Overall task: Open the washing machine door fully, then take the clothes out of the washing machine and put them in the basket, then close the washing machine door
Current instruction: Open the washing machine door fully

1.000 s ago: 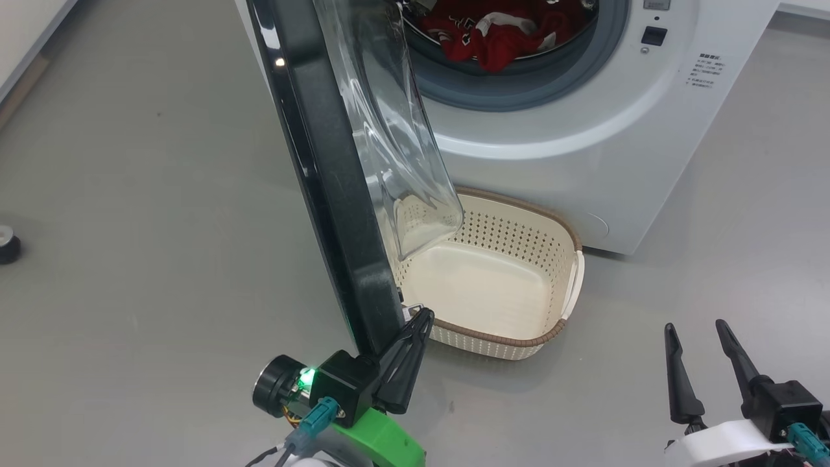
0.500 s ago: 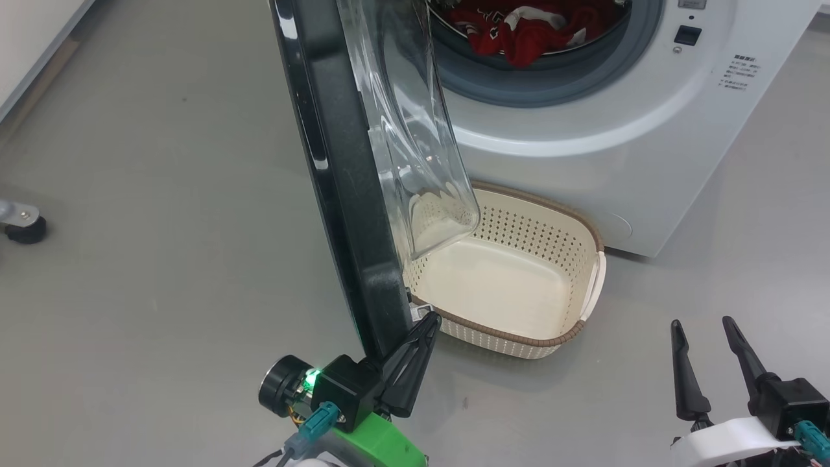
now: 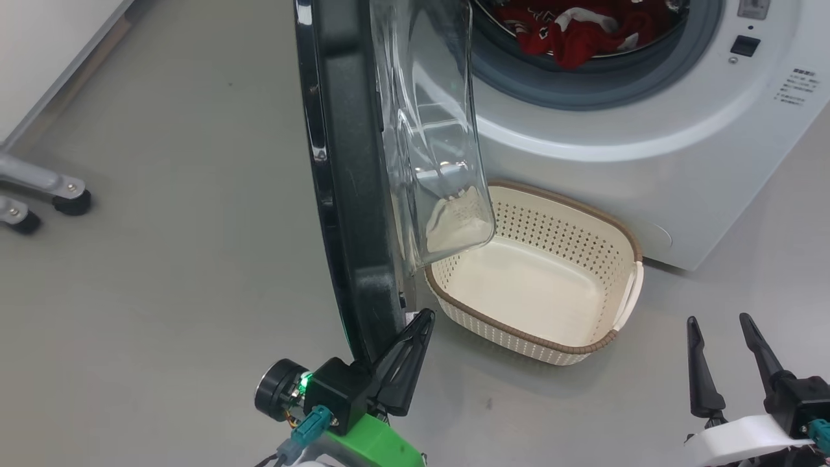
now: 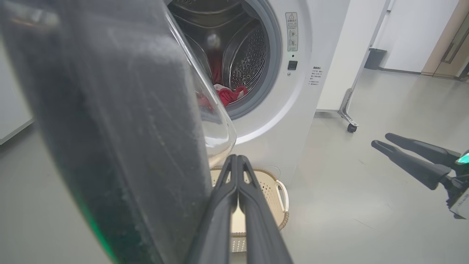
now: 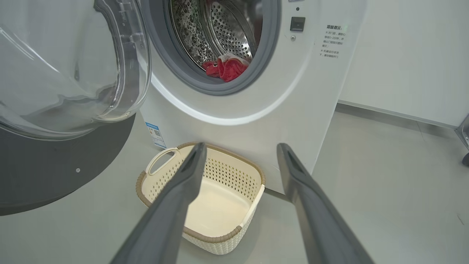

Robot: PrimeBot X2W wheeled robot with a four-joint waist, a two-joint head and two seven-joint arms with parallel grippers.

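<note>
Grey floor [image 3: 162,259] all round, pale wall along the far left, caster feet [image 3: 65,194] of a metal frame at the left edge. At the far right, white washing machine [image 3: 648,162], drum mouth uncovered. Low in that drum, behind the grey gasket, the clothes [image 3: 577,32], red with white trim. Left of the opening, the washing machine door [image 3: 350,194]: stands swung out toward the near side, almost edge-on, glass bowl bulging rightward above the left end of the basket [image 3: 551,227]. Sits on the floor just in front of the machine, bare cream bottom showing. At the door's near bottom edge, on its inner side, the left gripper [image 3: 425,321]: fingers [image 3: 402,370] pressed together, pinching nothing; contact with the rim hard to judge. Low at the near right, well apart from basket and door, the right gripper [image 3: 718,321]: fingers [image 3: 703,376] spread wide, holding nothing.
</note>
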